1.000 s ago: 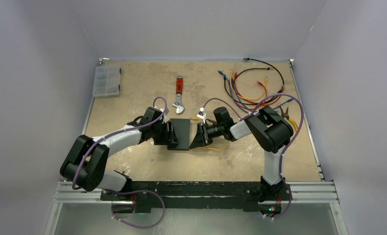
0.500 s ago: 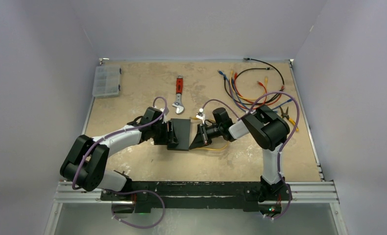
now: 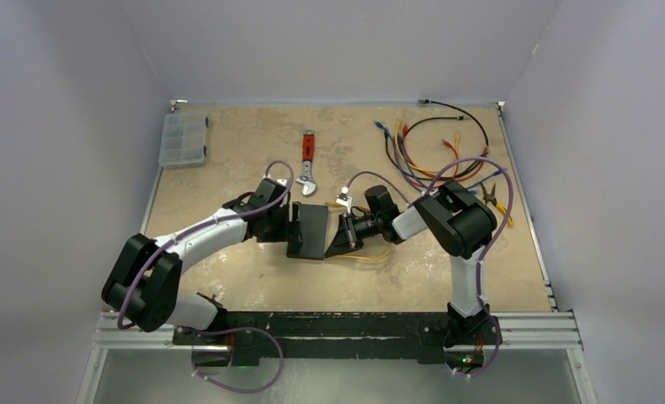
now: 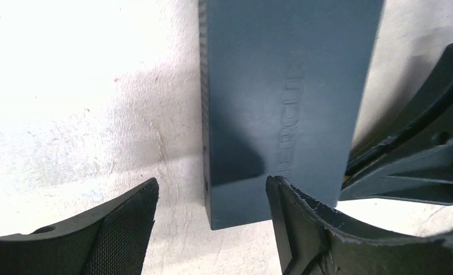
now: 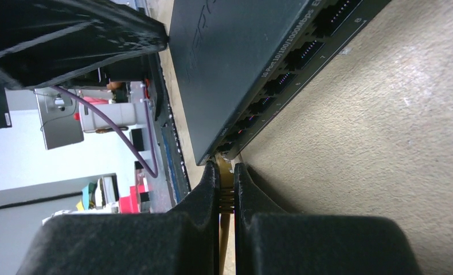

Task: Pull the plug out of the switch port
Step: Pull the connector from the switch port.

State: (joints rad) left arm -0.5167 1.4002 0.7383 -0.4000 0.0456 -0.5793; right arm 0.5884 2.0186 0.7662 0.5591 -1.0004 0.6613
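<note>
at the middle of the table [image 3: 228,282] in the top view, the switch [image 3: 312,229] lies flat, with one arm on each side of it. its row of ports [image 5: 287,63] faces the right of the frame. in the right wrist view the ports run along the lower edge of the black case, from upper right down to the centre of the frame. the plug [image 5: 226,184] sits at the last port, at the corner of the switch. only a yellowish sliver of it shows, and whether it is fully seated cannot be told.

the right gripper [image 5: 226,175] is pinched narrow on that plug, its two black fingers nearly meeting around it, right up against the port face. a yellow cable [image 3: 368,255] curves out on the table below this gripper in the top view.

the left gripper [image 4: 211,213] stands wide at the opposite long side of the switch. in the left wrist view one finger [image 4: 124,226] is off to the side over bare table, and the other overlaps the near corner of the case. whether that one touches the switch cannot be told.

farther out, a red-handled wrench [image 3: 308,162] lies above the switch. a clear box [image 3: 183,140] sits at the upper left corner of the table. a tangle of coloured cables [image 3: 426,151] fills the upper right, with pliers [image 3: 491,196] just beside it.
</note>
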